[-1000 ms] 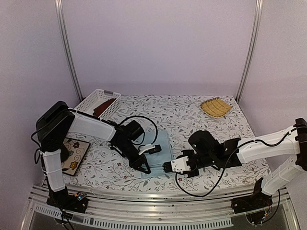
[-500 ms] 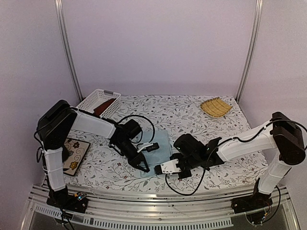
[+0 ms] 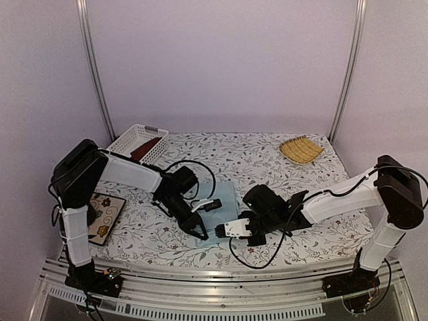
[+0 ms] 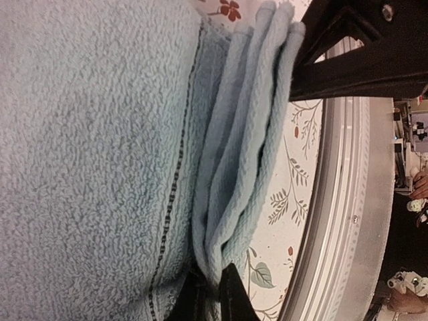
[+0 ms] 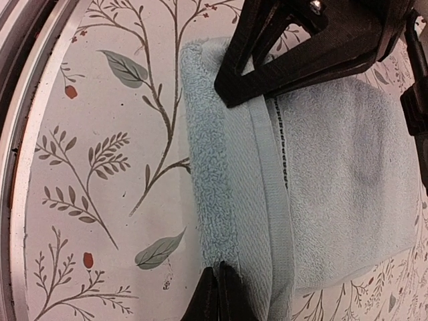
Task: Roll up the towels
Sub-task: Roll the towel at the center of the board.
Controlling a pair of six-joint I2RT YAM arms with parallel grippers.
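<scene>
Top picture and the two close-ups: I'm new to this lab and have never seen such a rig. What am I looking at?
Two robot arms stand at a table with a flowered cloth. The wide picture looks down from above and behind them; each close-up comes from a camera on one wrist. The left gripper and right gripper both sit, jaws nearly closed, at the near edge of a light blue towel. Farther back are a white basket holding a rust-red towel, and a bamboo mat.
</scene>
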